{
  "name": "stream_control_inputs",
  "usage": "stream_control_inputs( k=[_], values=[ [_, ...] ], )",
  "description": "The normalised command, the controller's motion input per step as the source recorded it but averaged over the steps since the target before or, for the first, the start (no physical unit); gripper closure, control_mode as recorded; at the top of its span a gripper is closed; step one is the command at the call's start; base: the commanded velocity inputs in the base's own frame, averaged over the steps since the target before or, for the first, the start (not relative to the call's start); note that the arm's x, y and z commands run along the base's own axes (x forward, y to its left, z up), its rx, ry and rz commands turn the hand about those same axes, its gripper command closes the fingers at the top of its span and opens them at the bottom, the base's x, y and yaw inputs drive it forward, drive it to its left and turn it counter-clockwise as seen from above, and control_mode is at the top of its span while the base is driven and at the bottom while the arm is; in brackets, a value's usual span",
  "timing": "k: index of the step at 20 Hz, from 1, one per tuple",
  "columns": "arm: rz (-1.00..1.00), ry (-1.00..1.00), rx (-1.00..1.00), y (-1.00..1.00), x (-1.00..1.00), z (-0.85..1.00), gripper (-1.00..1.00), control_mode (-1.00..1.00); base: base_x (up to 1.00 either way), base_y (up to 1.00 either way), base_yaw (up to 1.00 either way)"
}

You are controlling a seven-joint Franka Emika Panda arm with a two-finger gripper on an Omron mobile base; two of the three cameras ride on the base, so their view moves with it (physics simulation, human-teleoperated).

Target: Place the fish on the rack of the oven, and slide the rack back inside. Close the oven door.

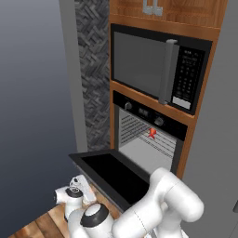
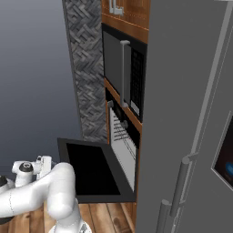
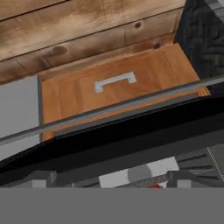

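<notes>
1. Oven [image 1: 153, 122]: built-in black wall unit with round knobs, framed in brown wood, cavity open and lit pale grey inside.
2. Oven door [image 1: 114, 174]: wide black panel with dark glass, folded down flat and projecting toward the robot; its long silver bar handle [image 3: 109, 109] crosses the hand view.
3. Rack [image 1: 149, 135]: thin silvery wire grid shelf, sitting inside the cavity.
4. Fish [image 1: 152, 133]: small orange-red toy with forked tail, lying on the rack, well back in the oven.
5. Gripper [image 1: 80, 185]: white two-finger hand, low at the door's front left edge, below the level of the open panel; jaws spread wide, nothing between them.
6. Black microwave [image 1: 158, 65]: with keypad and vertical grey handle, directly above the oven.
7. Wooden drawer front [image 3: 118, 85]: light brown panel with small silver pull, beyond the door handle in the hand view.
</notes>
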Motion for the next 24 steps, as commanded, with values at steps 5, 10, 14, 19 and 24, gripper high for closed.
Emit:
stream_control_inputs(
  k=[5,10,14,19,24],
  values=[
    [0.03,0.11,0.0,0.32,0.64,-1.0,-1.0,-1.0,0.0,0.0,0.0],
    [0.02,0.05,0.0,0.47,0.45,-1.0,-1.0,-1.0,0.0,0.0,0.0],
    [0.0,0.0,0.0,0.6,0.14,-1.0,-1.0,-1.0,0.0,0.0,0.0],
    [0.0,0.0,0.0,0.69,0.0,-1.0,-1.0,-1.0,0.0,0.0,0.0],
    [-0.03,0.0,-0.15,0.08,0.0,-1.0,-1.0,-1.0,0.0,0.0,0.0]
  ],
)
